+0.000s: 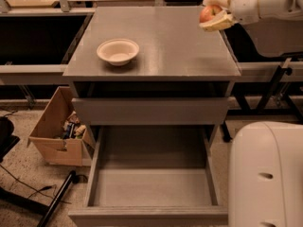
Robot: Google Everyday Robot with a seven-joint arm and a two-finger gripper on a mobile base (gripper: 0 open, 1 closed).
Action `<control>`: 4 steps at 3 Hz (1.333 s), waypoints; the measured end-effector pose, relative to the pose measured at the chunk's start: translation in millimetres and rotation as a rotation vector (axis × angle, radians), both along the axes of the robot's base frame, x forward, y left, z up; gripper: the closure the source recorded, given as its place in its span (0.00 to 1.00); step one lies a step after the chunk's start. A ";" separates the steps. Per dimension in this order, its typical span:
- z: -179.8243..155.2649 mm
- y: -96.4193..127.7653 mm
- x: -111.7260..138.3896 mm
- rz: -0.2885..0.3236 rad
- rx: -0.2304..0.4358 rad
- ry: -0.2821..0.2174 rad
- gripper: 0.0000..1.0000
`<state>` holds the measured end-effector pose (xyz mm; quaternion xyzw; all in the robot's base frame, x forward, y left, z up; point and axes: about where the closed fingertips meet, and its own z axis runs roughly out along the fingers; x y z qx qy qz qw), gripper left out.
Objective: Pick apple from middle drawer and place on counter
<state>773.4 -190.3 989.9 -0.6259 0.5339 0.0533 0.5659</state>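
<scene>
hand (211,12): clamped on apple (206,14); I hold it above counter (180,46) right rear corner, ready to lower.
middle drawer (151,193): open, floor bare.
bowl (118,51): well left, no obstruction.

The gripper (215,14), at the far right, has two cream-yellow fingers (217,24) with rounded edges. Behind it the arm (265,1) is a glossy white cylinder in ringed segments. Near right, the base (265,174) is a smooth white rounded shell with two small dark oval slots.
</scene>
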 end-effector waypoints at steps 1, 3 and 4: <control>-33.7 27.9 42.0 -0.096 0.055 0.129 1.00; -57.3 72.8 78.0 -0.130 0.161 0.208 1.00; -73.7 96.6 83.5 -0.109 0.170 0.253 1.00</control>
